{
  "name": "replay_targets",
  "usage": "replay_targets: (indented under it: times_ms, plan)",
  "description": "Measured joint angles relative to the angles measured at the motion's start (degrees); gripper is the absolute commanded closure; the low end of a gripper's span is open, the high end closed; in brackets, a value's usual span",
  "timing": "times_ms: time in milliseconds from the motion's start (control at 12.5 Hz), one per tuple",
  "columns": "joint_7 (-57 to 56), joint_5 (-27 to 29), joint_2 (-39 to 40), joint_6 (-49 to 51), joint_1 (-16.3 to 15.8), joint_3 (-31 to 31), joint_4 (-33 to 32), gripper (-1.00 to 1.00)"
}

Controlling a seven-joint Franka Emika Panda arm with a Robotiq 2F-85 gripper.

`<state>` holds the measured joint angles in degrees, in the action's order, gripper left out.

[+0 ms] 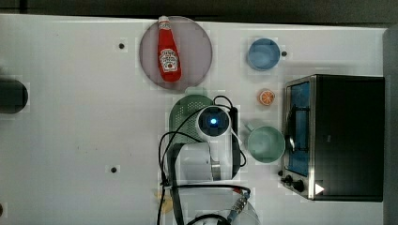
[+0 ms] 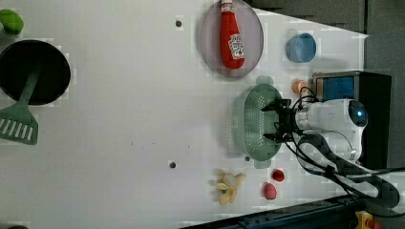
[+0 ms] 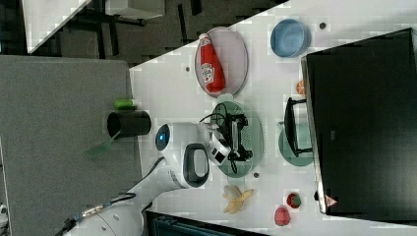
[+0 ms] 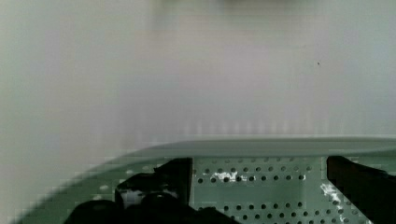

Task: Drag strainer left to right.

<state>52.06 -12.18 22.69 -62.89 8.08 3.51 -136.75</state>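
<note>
Strainer (image 2: 248,129), Heinz ketchup bottle (image 2: 231,36) beside

You've got loads of open white table (image 1: 70,140) on the top view's left of the strainer (image 1: 185,112), nothing standing there till the dark pot (image 2: 33,71) and green spatula (image 2: 19,121) way off at the left view's left edge. The other way is cramped: in the top view the teal mug (image 1: 266,144) sits just right of the strainer, the orange slice (image 1: 266,97) is near it, and the toaster oven (image 1: 342,136) walls off everything behind them. The plate (image 1: 197,47) with the ketchup bottle (image 1: 169,49) sits almost against the strainer's upper tab. The banana peel (image 2: 229,187) and two red fruits (image 2: 270,191) lie near its other end in the left view.
</note>
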Motion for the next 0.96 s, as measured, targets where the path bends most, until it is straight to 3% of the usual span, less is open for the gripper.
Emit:
replay_targets:
  times_ms: [160, 400, 720, 960]
  plan:
    - [-1.1, 1.3, 0.2, -0.2, -1.1, -1.9, 0.1, -1.0]
    - [-1.5, 2.4, 0.2, -0.3, 0.1, -2.0, 0.3, -1.0]
    - [-3.6, -0.5, -0.8, 0.7, 0.3, -3.0, -0.2, -1.0]
    - [-10.7, -0.6, -8.2, 6.7, 0.4, -0.7, -1.3, -1.0]
